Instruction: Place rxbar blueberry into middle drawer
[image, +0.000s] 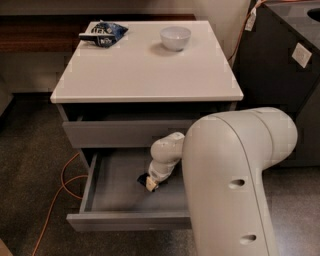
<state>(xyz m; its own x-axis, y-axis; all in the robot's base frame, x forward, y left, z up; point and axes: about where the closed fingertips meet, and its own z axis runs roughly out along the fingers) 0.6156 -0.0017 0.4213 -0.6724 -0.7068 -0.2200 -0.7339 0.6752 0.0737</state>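
The middle drawer (115, 187) is pulled open, its grey front (125, 221) facing me. My gripper (151, 184) reaches down into it, low over the drawer floor near the middle. A small dark navy piece, the rxbar blueberry (143, 178), shows right at the gripper's tip, on its left side. I cannot tell whether the bar is held or lying on the drawer floor. My large white arm link (235, 180) hides the right part of the drawer.
The top drawer (125, 134) is slightly open under the white cabinet top (145, 65). A white bowl (175, 37) and a crinkled blue-and-white snack bag (103, 33) sit at the back. An orange cable (60, 195) lies on the floor at left. A dark cabinet (285, 65) stands at right.
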